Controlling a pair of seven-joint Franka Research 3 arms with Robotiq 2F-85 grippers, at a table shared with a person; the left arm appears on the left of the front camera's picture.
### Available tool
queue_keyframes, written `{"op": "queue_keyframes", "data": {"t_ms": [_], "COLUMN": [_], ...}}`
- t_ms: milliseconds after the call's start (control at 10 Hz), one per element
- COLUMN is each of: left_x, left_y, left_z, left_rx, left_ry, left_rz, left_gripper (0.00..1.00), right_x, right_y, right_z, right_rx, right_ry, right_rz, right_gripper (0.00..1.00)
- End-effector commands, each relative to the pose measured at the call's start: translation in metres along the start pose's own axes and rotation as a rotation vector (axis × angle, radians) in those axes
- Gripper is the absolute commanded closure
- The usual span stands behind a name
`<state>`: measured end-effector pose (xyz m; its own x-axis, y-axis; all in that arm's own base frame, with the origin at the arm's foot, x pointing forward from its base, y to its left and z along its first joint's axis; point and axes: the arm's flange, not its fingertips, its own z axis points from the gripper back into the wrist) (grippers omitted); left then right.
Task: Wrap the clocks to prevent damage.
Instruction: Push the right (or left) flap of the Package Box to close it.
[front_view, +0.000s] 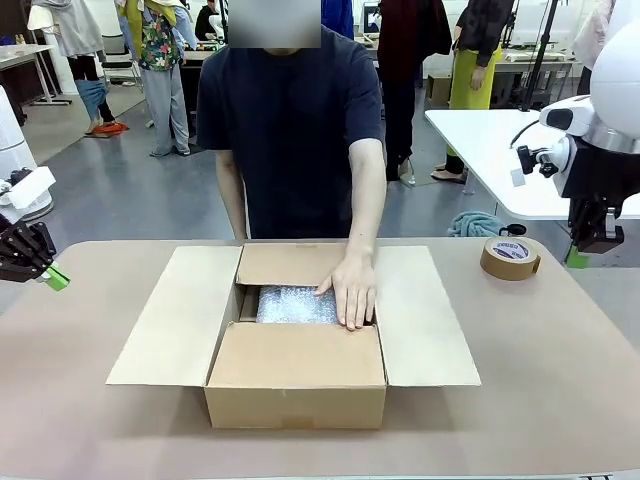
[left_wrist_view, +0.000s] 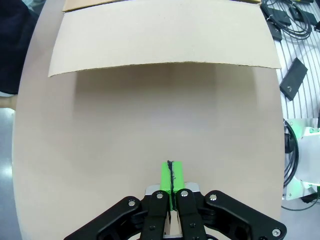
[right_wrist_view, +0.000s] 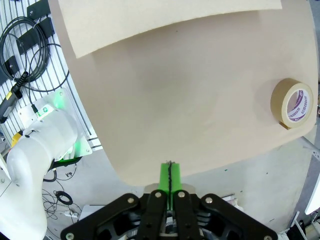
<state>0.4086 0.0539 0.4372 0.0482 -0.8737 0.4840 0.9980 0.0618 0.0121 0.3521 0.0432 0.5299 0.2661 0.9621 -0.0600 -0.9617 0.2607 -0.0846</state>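
Brown desk (front_view: 560, 340) stretches across a busy workshop, with an open cardboard carton (front_view: 296, 385) at its middle. Inside the carton, toward its far side, lies the bubble-wrap bundle (front_view: 290, 305) holding the clocks, whitish and flattish. The person's hand (front_view: 350, 290) rests palm-down on the bundle's right end. A brown tape roll (front_view: 510, 258) lies flat on the desk, well to the right of the carton.

Neither arm is near the carton. The left gripper (left_wrist_view: 171, 164) hangs off to the carton's left, its green-padded fingers (left_wrist_view: 166, 175) pressed together on nothing. The right gripper (right_wrist_view: 170, 165) hangs beyond the tape roll, past the desk's edge, with its fingers likewise closed and empty.

The bundle will likely feel light and cushiony outside, with slick plastic skin and hard, breakable clocks within. No dial shows through the wrap, so their number and position are hard to tell. Broad support suits it best: hold both short ends or lift from beneath, never pinching the middle hard.
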Motion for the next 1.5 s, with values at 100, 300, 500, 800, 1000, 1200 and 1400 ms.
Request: {"op": "queue_keyframes", "data": {"t_ms": [100,300,500,800,1000,1200,1400], "left_x": [-0.002,-0.012,-0.02,-0.017,-0.008,0.001,0.006], "left_y": [0.0,-0.006,-0.021,-0.019,-0.006,-0.002,0.009], "left_z": [0.004,-0.018,-0.045,-0.089,-0.11,-0.127,-0.137], "left_rx": [-0.006,0.065,0.096,0.044,-0.003,-0.051,-0.098], "left_ry": [-0.016,-0.036,-0.182,-0.242,-0.277,-0.294,-0.452], "left_rz": [0.002,0.004,-0.086,-0.076,-0.047,-0.012,0.034], "left_gripper": [1.0,1.0,1.0,1.0,1.0,1.0,1.0], "right_x": [0.0,0.0,0.0,0.0,0.0,0.0,0.0], "right_y": [0.001,0.001,0.001,0.001,0.001,0.001,0.001], "right_z": [-0.005,-0.005,-0.005,-0.005,-0.005,-0.005,-0.005], "right_rx": [0.001,0.001,0.001,0.001,0.001,0.001,0.001], "right_ry": [-0.03,-0.03,-0.03,-0.03,-0.03,-0.03,-0.03], "right_rz": [0.005,0.005,0.005,0.005,0.005,0.005,0.005], "right_gripper": [0.99,0.99,0.99,0.99,0.99,0.99,0.99]}}
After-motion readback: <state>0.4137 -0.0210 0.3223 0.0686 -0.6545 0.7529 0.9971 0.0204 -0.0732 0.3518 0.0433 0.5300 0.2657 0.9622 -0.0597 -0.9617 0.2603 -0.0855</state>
